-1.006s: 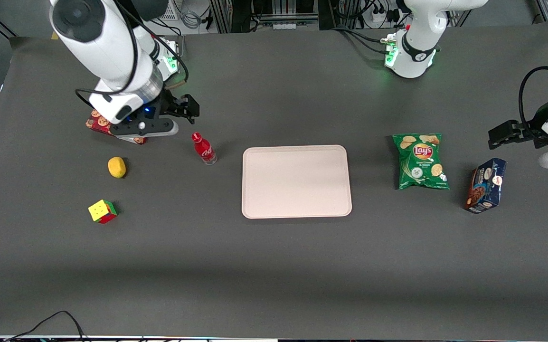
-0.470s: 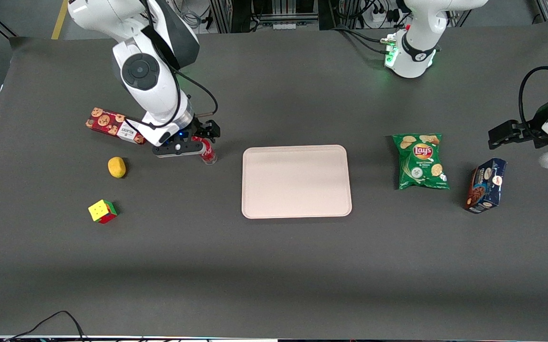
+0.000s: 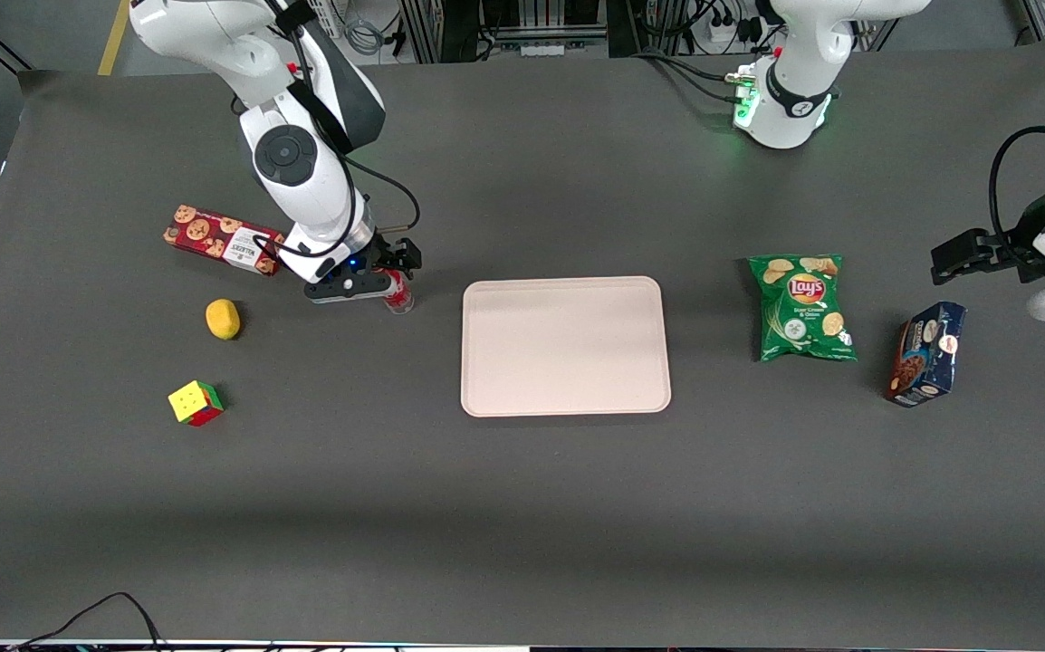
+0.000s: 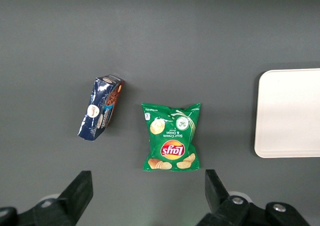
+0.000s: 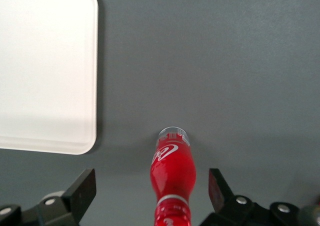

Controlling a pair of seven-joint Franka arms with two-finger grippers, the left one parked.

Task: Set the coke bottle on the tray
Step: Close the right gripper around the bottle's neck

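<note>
The coke bottle (image 3: 399, 296) is small and red with white script, and it stands upright on the dark table beside the tray (image 3: 566, 362), toward the working arm's end. My right gripper (image 3: 387, 270) is directly over it and hides its cap in the front view. In the right wrist view the coke bottle (image 5: 172, 173) sits between the open fingers (image 5: 84, 190) of the gripper (image 5: 151, 185), with a gap on each side. The tray (image 5: 45, 66) is pale pinkish-beige and holds nothing.
A red cookie box (image 3: 219, 240), a lemon (image 3: 223, 319) and a colour cube (image 3: 196, 403) lie toward the working arm's end. A green Lay's bag (image 3: 803, 308) and a blue box (image 3: 927, 353) lie toward the parked arm's end.
The right arm swung from over the cookie box toward the tray and came down over the coke bottle. The bottle has not moved.
</note>
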